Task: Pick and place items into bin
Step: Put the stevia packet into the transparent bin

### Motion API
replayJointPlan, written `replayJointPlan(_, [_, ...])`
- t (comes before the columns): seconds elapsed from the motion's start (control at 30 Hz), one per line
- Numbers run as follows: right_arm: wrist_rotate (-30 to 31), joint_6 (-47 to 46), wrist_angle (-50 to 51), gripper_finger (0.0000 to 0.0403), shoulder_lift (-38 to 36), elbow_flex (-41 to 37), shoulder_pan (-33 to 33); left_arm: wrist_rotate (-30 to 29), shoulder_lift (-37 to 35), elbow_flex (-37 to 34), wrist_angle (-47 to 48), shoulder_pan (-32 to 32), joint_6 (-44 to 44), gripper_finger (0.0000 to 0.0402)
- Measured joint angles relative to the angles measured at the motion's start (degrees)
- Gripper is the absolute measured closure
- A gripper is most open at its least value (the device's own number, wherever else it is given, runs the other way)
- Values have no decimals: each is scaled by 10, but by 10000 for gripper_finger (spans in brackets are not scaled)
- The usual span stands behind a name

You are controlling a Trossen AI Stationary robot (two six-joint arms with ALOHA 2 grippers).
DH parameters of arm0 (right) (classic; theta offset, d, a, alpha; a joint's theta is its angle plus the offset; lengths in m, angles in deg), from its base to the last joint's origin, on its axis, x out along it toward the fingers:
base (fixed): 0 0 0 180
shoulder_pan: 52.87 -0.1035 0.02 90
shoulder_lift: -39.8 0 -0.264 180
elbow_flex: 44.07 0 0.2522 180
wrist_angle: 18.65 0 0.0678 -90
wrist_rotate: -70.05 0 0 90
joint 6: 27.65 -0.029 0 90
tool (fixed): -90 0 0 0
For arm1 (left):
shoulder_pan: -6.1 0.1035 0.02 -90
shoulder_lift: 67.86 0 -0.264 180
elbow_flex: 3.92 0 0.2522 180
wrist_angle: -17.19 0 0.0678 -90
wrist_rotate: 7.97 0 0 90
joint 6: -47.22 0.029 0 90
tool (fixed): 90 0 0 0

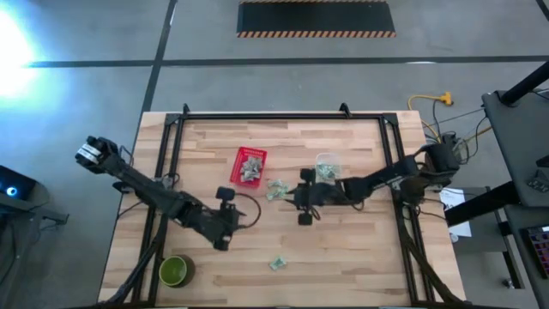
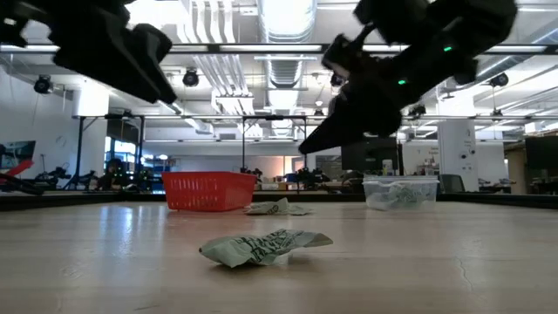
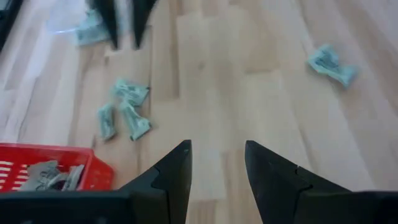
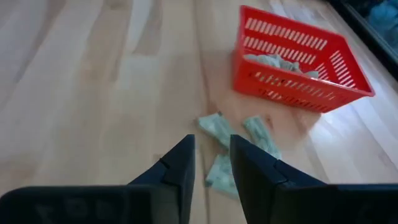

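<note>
Small pale green-and-white packets lie flat on the wooden table. A cluster of them (image 1: 276, 190) sits just right of the red basket (image 1: 249, 166), and one lone packet (image 1: 278, 263) lies near the near edge. More packets are inside the basket (image 4: 273, 61). My right gripper (image 4: 211, 140) is open with a narrow gap and hovers above the cluster (image 4: 239, 140), pointing toward the basket. My left gripper (image 3: 217, 146) is open, raised off the table near the basket's near side, and faces the cluster (image 3: 124, 109). Neither gripper holds anything.
A clear tub (image 1: 327, 166) holding more packets stands right of the cluster. A round green bowl (image 1: 175, 271) sits at the near left corner. A black frame (image 1: 257, 118) borders the table. Bare wood lies between the lone packet (image 2: 261, 247) and the grippers.
</note>
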Motion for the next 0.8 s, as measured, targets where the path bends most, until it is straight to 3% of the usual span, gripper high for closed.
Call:
replayJointPlan(0.2, [-42,7,-2,260,33,25,48,-2,-13,2,-3,-36,-2,269])
replayJointPlan(0.4, [-43,23,-1,219,84,49,63,-4,-17,1,-3,-42,-3,269])
replayJointPlan(0.8, [-42,40,55,211,131,101,68,-3,-15,1,-6,-43,-4,269])
